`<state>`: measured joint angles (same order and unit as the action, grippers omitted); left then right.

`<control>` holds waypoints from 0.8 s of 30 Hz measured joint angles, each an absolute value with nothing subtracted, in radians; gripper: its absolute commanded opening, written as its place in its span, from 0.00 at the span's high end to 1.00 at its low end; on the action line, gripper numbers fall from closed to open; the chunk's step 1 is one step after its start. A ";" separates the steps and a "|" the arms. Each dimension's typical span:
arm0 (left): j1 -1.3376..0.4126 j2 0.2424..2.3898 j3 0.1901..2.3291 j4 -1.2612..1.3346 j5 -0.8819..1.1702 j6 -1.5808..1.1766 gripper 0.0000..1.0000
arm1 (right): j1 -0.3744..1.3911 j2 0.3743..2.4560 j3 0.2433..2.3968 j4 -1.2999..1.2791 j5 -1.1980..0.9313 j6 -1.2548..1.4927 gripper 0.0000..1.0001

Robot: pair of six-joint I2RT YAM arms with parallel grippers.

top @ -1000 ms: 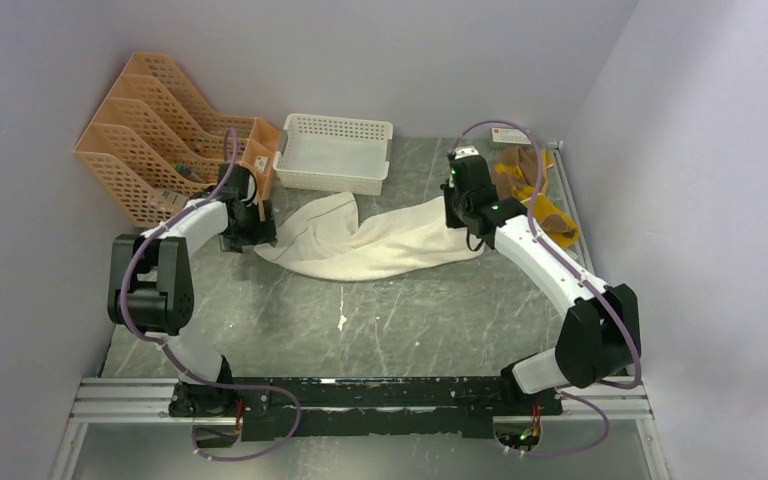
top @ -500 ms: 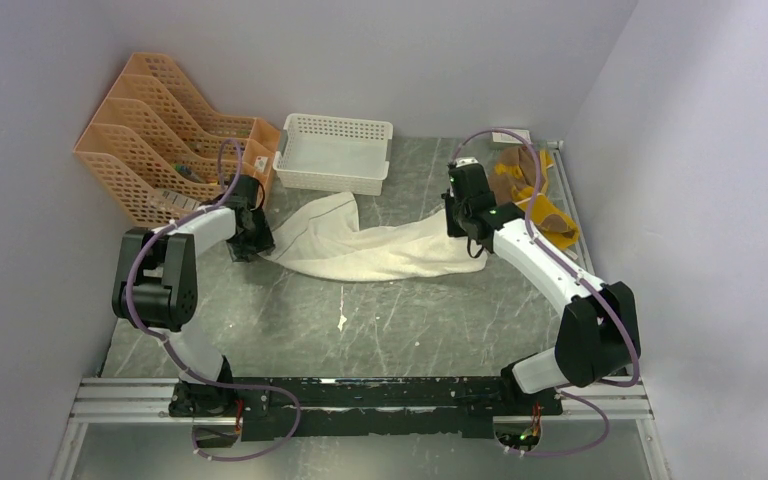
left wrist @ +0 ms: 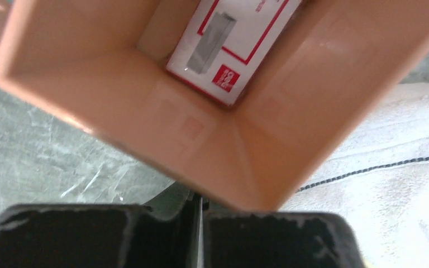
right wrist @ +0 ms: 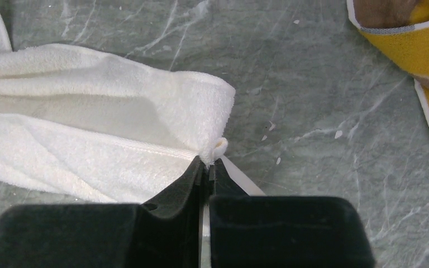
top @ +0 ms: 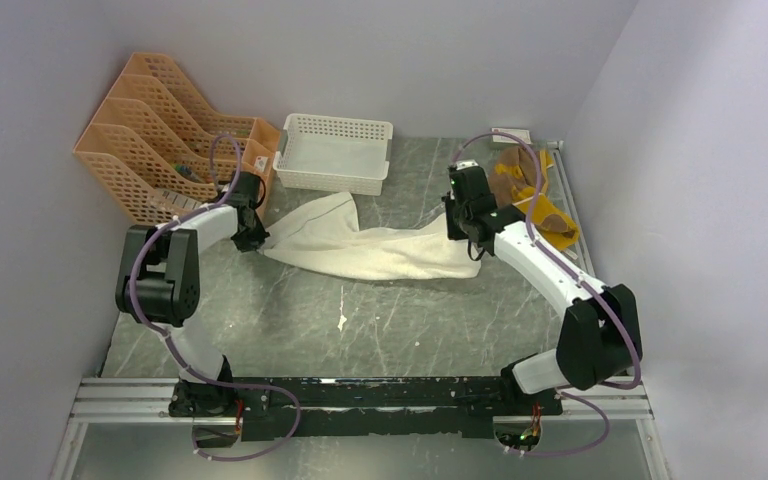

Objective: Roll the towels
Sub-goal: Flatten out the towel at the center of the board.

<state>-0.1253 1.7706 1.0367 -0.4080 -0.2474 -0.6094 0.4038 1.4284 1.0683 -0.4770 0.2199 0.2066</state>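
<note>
The cream towel (top: 370, 250) lies spread across the middle of the table, stretched between both arms. My right gripper (top: 457, 224) is shut on its right corner; in the right wrist view a small tuft of cloth pokes out between the tips (right wrist: 208, 164). My left gripper (top: 256, 240) sits at the towel's left corner, which runs right into its fingers. In the left wrist view its jaws (left wrist: 198, 198) stand almost together, tips hidden behind the orange organiser's corner, the cream towel (left wrist: 402, 190) beside them. The brown and yellow towel (top: 535, 195) lies crumpled at the back right.
An orange file organiser (top: 160, 140) stands at the back left, very close over the left gripper, with a red-and-white card (left wrist: 240, 39) inside it. A white lattice basket (top: 332, 155) sits at the back centre. Walls close in on the left, back and right.
My left gripper stayed at the towel's left corner and its jaws closed. The right gripper kept its hold, and the towel has kept nearly the same shape between the two.
</note>
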 measured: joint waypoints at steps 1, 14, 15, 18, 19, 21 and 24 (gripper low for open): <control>-0.125 1.776 1.040 -0.395 -0.246 -0.610 0.93 | 0.404 1.425 1.068 -0.477 0.220 0.208 1.00; -0.126 1.779 1.110 -0.434 -0.223 -0.554 0.93 | 0.366 1.365 1.049 -0.479 0.300 0.259 0.87; -0.126 1.776 1.132 -0.448 -0.217 -0.540 0.93 | 0.358 1.362 1.049 -0.480 0.306 0.267 0.94; -0.126 1.755 1.205 -0.492 -0.184 -0.495 0.93 | 0.340 1.360 1.048 -0.480 0.310 0.279 1.00; -0.126 1.742 1.217 -0.498 -0.173 -0.481 0.93 | 0.337 1.360 1.047 -0.477 0.307 0.282 1.00; -0.126 1.716 1.227 -0.505 -0.155 -0.462 0.93 | 0.335 1.357 1.041 -0.473 0.296 0.286 1.00; -0.126 1.687 1.225 -0.524 -0.142 -0.442 0.93 | 0.335 1.350 1.029 -0.461 0.279 0.291 0.86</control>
<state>-0.1265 1.6875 1.2255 -0.5240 -0.1425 -0.4416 0.3351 1.3499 1.0290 -0.4610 0.2794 0.2913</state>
